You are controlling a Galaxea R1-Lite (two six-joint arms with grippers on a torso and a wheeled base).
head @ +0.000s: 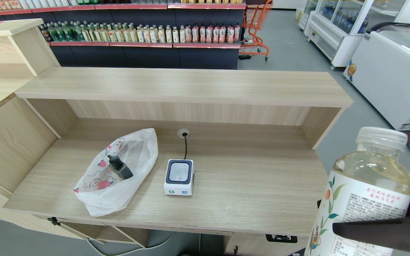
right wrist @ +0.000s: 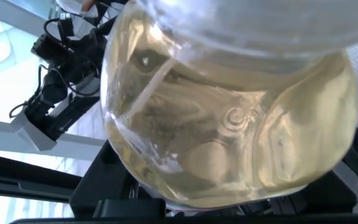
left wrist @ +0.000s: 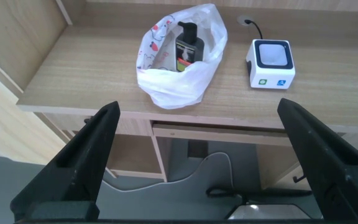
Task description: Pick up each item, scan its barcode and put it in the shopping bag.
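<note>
Pinching a clear yellow-tea bottle (head: 365, 177), right gripper (head: 397, 185) hangs right of the white square scanner (head: 179, 176); left gripper (left wrist: 199, 109) jaws are wide apart.

Behind the wooden counter (head: 262, 185) stand drink shelves (head: 141, 35), an orange trolley (head: 256, 25), freezers (head: 390, 67).
</note>
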